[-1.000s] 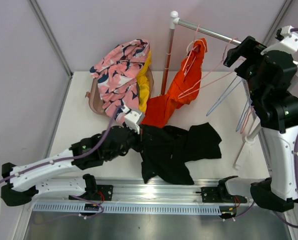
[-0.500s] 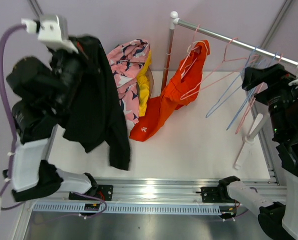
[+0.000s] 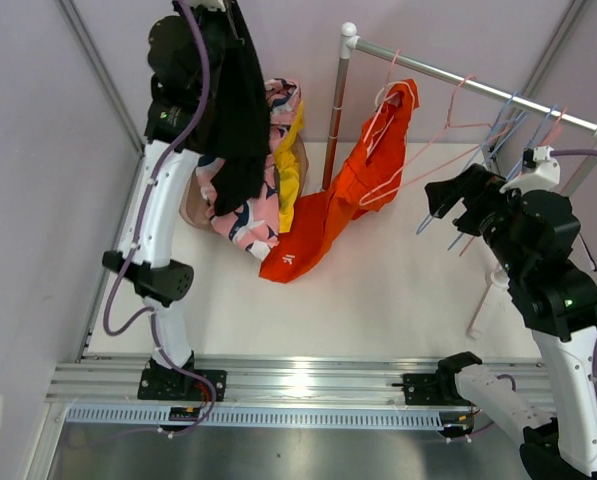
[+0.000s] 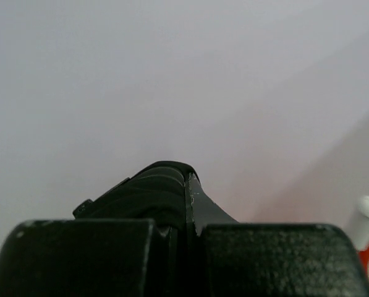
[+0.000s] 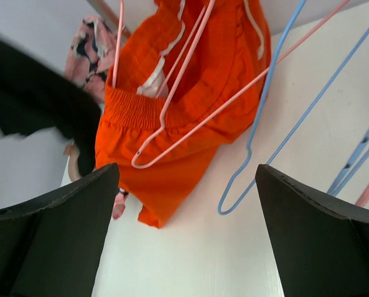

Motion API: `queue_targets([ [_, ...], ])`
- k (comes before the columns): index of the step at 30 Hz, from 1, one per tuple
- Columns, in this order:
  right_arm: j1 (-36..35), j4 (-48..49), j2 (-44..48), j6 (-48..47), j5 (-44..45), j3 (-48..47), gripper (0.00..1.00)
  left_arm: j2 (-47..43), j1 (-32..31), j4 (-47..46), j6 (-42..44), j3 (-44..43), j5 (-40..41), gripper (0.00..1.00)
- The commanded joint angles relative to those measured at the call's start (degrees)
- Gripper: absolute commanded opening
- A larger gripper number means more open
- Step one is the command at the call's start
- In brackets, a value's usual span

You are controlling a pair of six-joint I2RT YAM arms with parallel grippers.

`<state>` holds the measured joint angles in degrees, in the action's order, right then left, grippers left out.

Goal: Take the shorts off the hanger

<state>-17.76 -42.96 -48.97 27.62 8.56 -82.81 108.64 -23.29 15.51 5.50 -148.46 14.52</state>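
1. A tan basket (image 3: 186, 205) at the upper left of the desk (image 3: 398, 300) holds the pink patterned shorts (image 3: 250, 215) and the yellow shorts (image 3: 289, 175), heaped over its rim.
2. The black shorts (image 3: 240, 110) hang limp above that heap. Only the left wrist view shows them clenched in the left fingers (image 4: 110, 253).
3. The right fingers (image 5: 54, 235) are spread wide, grasping nothing. Their view shows the gathered waistband of the orange shorts (image 5: 190, 80) on a thin pink hanger (image 5: 203, 116), beside blue hangers (image 5: 267, 99).
4. From above, the orange shorts hang from the metal rail (image 3: 458, 82), their lower end draped on the desk.
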Motion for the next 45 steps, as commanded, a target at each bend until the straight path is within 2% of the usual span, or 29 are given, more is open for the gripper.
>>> queue_targets([
  [1, 0.01, 5.16, 3.17, -0.8, -6.08, 1.5, 0.99, 3.93, 4.99, -15.14, -2.85, -0.51, -7.58, 0.0],
  [3, 0.0, 6.92, 4.32, -2.12, -7.85, 1.51, 0.99, 8.94, 6.14, -14.81, -4.61, -1.82, -8.11, 0.0],
  [6, 0.0, 8.24, 3.71, -3.09, -11.01, -0.07, 1.0, 11.23, 6.41, -13.93, -6.8, 4.66, -2.42, 0.03],
  [7, 0.0, 8.77, 3.18, -3.09, -12.15, -0.6, 0.99, 11.33, 6.5, -14.01, -7.25, 11.03, -0.92, 0.32],
  [9, -0.08, 9.82, 0.74, -3.1, -14.87, -2.79, 1.0, 11.24, 6.68, -11.58, -9.96, 16.42, 1.2, 0.99],
  [12, -0.43, 11.14, -4.18, -2.92, -17.34, -7.0, 0.99, 11.16, 6.68, -3.23, -14.09, 18.03, 2.09, 0.99],
  [14, -1.75, 12.37, -7.18, -3.27, -16.65, -11.03, 0.99, 8.54, 6.59, 2.04, -16.73, 23.01, 1.3, 0.99],
  [16, -3.07, 12.9, -12.43, -4.49, -15.33, -14.21, 0.99, 0.29, 6.33, 1.99, -18.5, 32.15, -0.55, 0.99],
  [18, -4.73, 13.43, -16.05, -4.94, -13.4, -18.77, 0.99, -7.09, 5.8, -1.61, -19.82, 47.4, -3.25, 0.99],
  [19, -5.18, 13.52, -19.72, -5.03, -12.69, -20.28, 0.99, -14.7, 5.62, -2.32, -20.43, 50.87, -4.4, 0.99],
  [20, -6.05, 13.6, -21.5, -5.12, -11.73, -21.68, 0.98, -18.6, 5.45, -2.93, -20.18, 60.13, -5.9, 0.99],
  [21, -6.41, 13.69, -23.17, -5.2, -10.94, -23.87, 0.96, -22.47, 4.4, -2.33, -20.09, 62.74, -6.78, 0.99],
  [22, -6.67, 14.39, -25.97, -5.2, -10.15, -24.42, 0.93, -30.16, 3.78, -1.63, -20.17, 65.55, -6.79, 0.99],
  [23, -6.85, 15.0, -27.13, -5.2, -9.62, -24.77, 0.86, -34.33, 2.99, -1.19, -19.65, 71.32, -6.88, 0.99],
  [24, -6.94, 16.4, -28.19, -5.2, -8.74, -24.77, 0.83, -38.37, 0.98, -0.92, -19.56, 77.13, -6.36, 0.99],
  [25, -6.94, 16.94, -29.33, -5.12, -8.65, -24.77, 0.8, -46.25, 0.09, -0.74, -19.47, 79.71, -6.61, 0.99],
  [27, -6.94, 16.95, -32.32, -4.68, -4.19, -25.38, 0.77, -52.89, -1.66, 1.96, -20.08, 87.17, -6.96, 0.99],
  [29, -6.85, 16.33, -35.12, -4.41, -2.5, -26.88, 0.74, -59.99, -1.85, 4.78, -21.31, 89.83, -8.1, 0.99],
  [32, -6.94, 17.03, -36.72, -4.06, -0.12, -26.45, 0.69, -65.9, -1.94, 11.72, -21.67, 90.89, -8.9, 0.99],
  [36, -7.11, 19.57, -38.13, -2.66, 1.38, -24.25, 0.63, -71.63, -1.94, 15.16, -21.49, 94.31, -8.2, 0.99],
  [41, -8.17, 22.04, -39.97, -1.69, 2.52, -22.49, 0.4, -75.06, -1.94, 18.68, -22.63, 96.43, -9.86, 0.99],
  [45, -9.49, 22.13, -42.43, -1.51, 3.48, -23.19, 0.4, -77.35, -1.94, 19.29, -22.81, 97.22, -10.75, 0.99],
])
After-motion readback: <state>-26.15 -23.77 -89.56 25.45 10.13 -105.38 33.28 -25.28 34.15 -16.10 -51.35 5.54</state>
